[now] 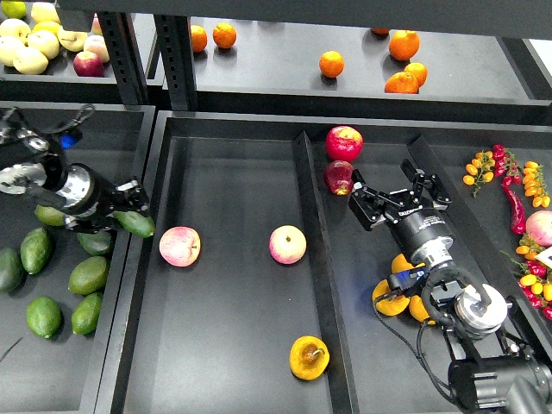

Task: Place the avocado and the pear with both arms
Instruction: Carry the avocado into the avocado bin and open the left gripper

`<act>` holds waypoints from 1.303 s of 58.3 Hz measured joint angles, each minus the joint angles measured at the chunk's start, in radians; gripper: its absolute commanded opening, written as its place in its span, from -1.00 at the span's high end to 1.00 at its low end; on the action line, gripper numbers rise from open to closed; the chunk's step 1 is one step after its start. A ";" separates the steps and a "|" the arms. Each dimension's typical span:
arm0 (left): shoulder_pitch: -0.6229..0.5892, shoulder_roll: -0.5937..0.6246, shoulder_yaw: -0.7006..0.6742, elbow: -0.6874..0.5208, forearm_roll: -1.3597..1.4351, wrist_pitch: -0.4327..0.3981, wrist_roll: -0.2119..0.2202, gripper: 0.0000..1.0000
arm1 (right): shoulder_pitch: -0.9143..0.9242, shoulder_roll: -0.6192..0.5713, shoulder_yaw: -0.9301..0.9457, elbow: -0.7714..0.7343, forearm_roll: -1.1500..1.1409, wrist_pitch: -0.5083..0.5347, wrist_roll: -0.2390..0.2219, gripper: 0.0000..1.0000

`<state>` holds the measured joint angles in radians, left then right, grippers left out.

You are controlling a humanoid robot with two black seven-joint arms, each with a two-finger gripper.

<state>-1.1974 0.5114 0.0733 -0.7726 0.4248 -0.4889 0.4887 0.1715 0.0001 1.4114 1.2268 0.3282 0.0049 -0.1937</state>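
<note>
My left gripper (131, 213) is shut on the dark green avocado (138, 225) and holds it over the wall between the left bin and the middle tray (233, 164). The avocado's end sticks out below the fingers. The orange-yellow pear (309, 357), with its brown stem and dark blotch, lies at the front of the middle tray, close to the divider. My right gripper (390, 190) is open and empty over the right tray, just right of a dark red apple (339, 177) and far from the pear.
Two pink-yellow apples (179, 246) (287, 244) lie mid-tray. A red apple (344, 142) sits at the back. Several green avocados (89, 274) fill the left bin. Orange fruit (390, 297) lies under my right arm. A raised divider (315, 250) splits the trays. Oranges (331, 64) sit on the shelf.
</note>
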 measured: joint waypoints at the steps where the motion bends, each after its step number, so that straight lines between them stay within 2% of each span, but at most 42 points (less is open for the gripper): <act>1: 0.003 0.009 0.000 0.005 0.000 0.000 0.000 0.47 | -0.001 0.000 0.000 0.000 0.000 0.000 0.000 -0.98; 21: 0.070 0.065 -0.001 0.077 0.003 0.000 0.000 0.43 | -0.023 0.000 -0.002 0.005 0.001 0.001 0.001 -0.98; 45: 0.141 0.023 -0.016 0.232 0.011 0.000 0.000 0.33 | -0.043 0.000 -0.004 0.019 0.002 0.008 0.000 -0.98; 57: 0.169 -0.047 -0.028 0.323 0.011 0.000 0.000 0.21 | -0.045 0.000 -0.006 0.019 0.000 0.008 0.000 -0.98; 71: 0.181 -0.101 -0.029 0.388 0.011 0.000 0.000 -0.13 | -0.046 0.000 -0.006 0.019 0.001 0.009 0.000 -0.98; 76: 0.184 -0.113 -0.029 0.414 0.011 0.000 0.000 -0.17 | -0.046 0.000 -0.005 0.019 0.001 0.009 0.001 -0.98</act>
<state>-1.0134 0.3981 0.0444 -0.3589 0.4362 -0.4885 0.4887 0.1258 0.0000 1.4062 1.2457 0.3287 0.0139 -0.1932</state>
